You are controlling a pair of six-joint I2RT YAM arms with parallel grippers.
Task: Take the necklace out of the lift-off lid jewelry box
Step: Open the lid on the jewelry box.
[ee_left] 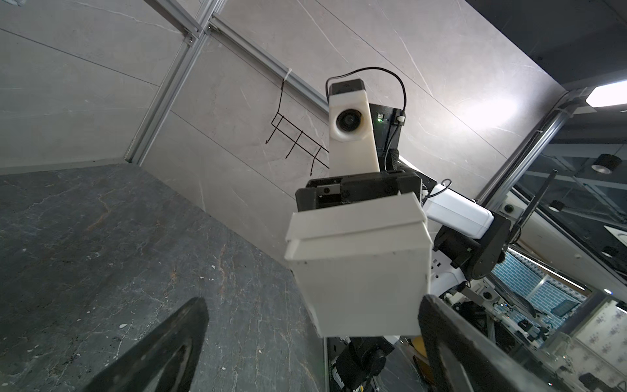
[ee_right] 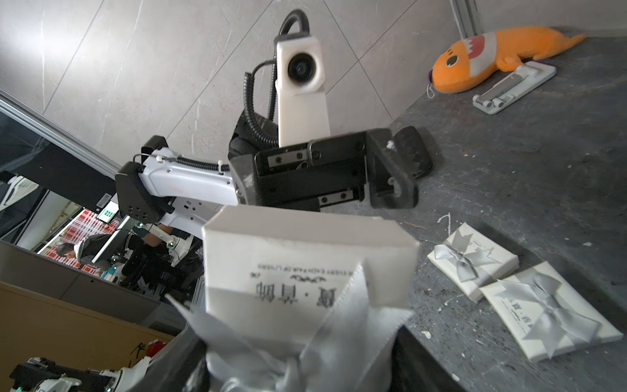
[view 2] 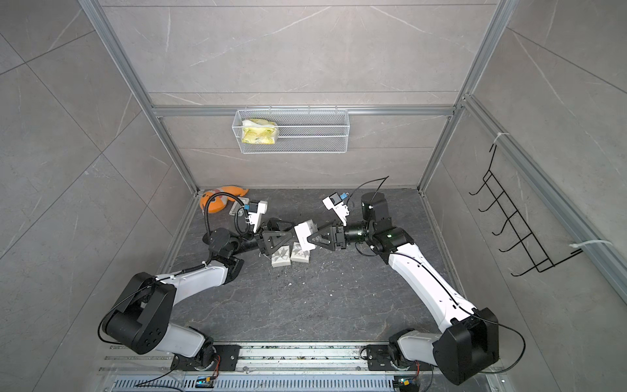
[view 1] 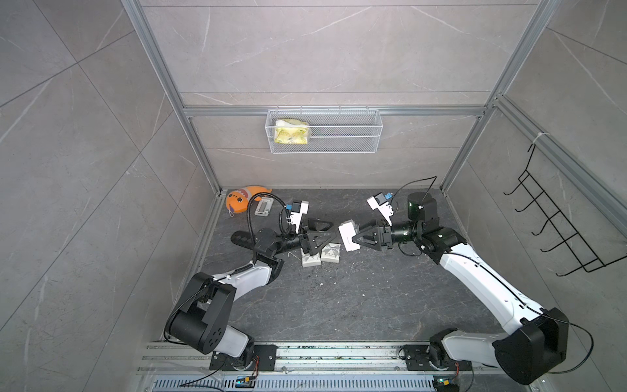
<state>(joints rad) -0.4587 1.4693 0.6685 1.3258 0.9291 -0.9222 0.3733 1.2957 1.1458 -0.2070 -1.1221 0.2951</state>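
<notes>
The white lift-off lid jewelry box [view 1: 348,236] [view 2: 304,234] hangs in the air over the middle of the table. My right gripper [view 1: 354,240] [ee_right: 302,366] is shut on it. The box's printed top with a grey ribbon bow [ee_right: 305,268] faces the right wrist camera. The left wrist view shows the box's plain underside [ee_left: 359,275], with the lid still seated on the base. My left gripper [view 1: 330,233] [ee_left: 314,303] is open right at the box, which lies close to one of its fingers [ee_left: 454,342]. The necklace is hidden.
Two more white boxes with grey bows [view 1: 311,259] [view 1: 330,254] lie on the table under the grippers. An orange plush fish [view 1: 242,200] and a white stand [view 1: 264,207] sit at the back left. On the walls hang a wire basket [view 1: 342,139] and a black hook rack [view 1: 559,224].
</notes>
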